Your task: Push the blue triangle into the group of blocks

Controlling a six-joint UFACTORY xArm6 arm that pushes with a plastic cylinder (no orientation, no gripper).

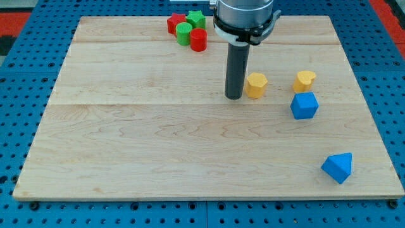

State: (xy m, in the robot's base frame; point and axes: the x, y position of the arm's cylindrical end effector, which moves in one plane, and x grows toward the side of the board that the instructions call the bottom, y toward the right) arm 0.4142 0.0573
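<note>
The blue triangle (338, 167) lies alone near the view's bottom right corner of the wooden board (158, 145). A group of blocks sits right of centre: a yellow hexagon (256, 85), a yellow block (304, 80) and a blue cube (304, 106). My tip (233, 97) rests on the board just left of the yellow hexagon, close to it, and far up and left of the blue triangle.
At the view's top centre sits a second cluster: a red star-like block (175, 24), a green star (196, 18), a green cylinder (184, 34) and a red cylinder (199, 40). A blue pegboard (25, 82) surrounds the board.
</note>
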